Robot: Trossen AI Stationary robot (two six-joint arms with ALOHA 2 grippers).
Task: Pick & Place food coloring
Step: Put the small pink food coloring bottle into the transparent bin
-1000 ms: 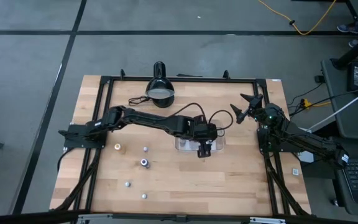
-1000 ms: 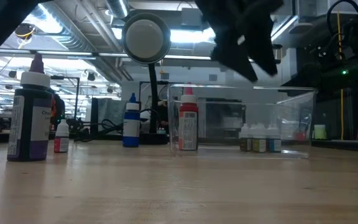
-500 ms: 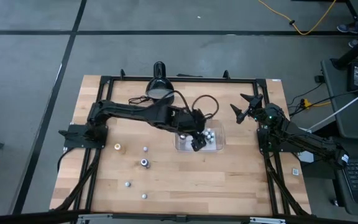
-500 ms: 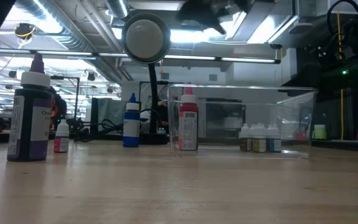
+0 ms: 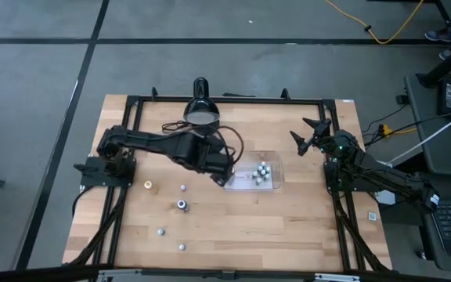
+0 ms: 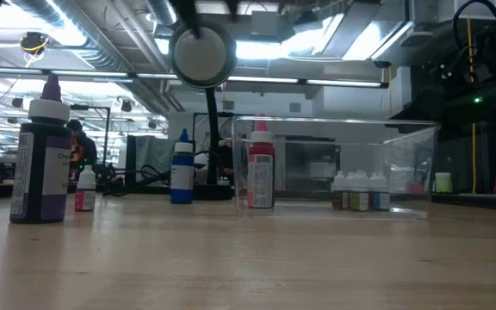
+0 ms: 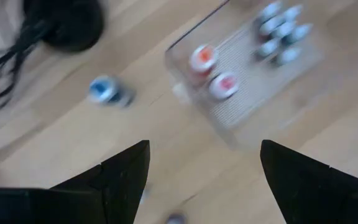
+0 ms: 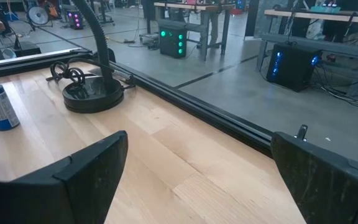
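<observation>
Clear plastic, the rectangular tray (image 5: 255, 178) lies just beside our left gripper (image 5: 224, 177), which hangs above the wooden table (image 5: 233, 227) with its two dark fingers (image 7: 123, 177) spread apart and nothing between them. In the tray, on the far side from that gripper, we see a cluster of small pale-capped food coloring bottles (image 5: 261, 171); the left wrist view also shows two red-topped bottles (image 7: 214, 71) at the tray's nearer end and a blue-topped bottle (image 7: 107, 91) standing on the wood outside it. Five more small bottles (image 5: 180, 205) stand scattered on the table, apart from the gripper on the side away from the tray. The black dome-shaped desk lamp (image 5: 201, 112) sits near the left arm. Our right gripper (image 5: 310, 133) waits well apart from the tray, raised, fingers wide and empty
</observation>
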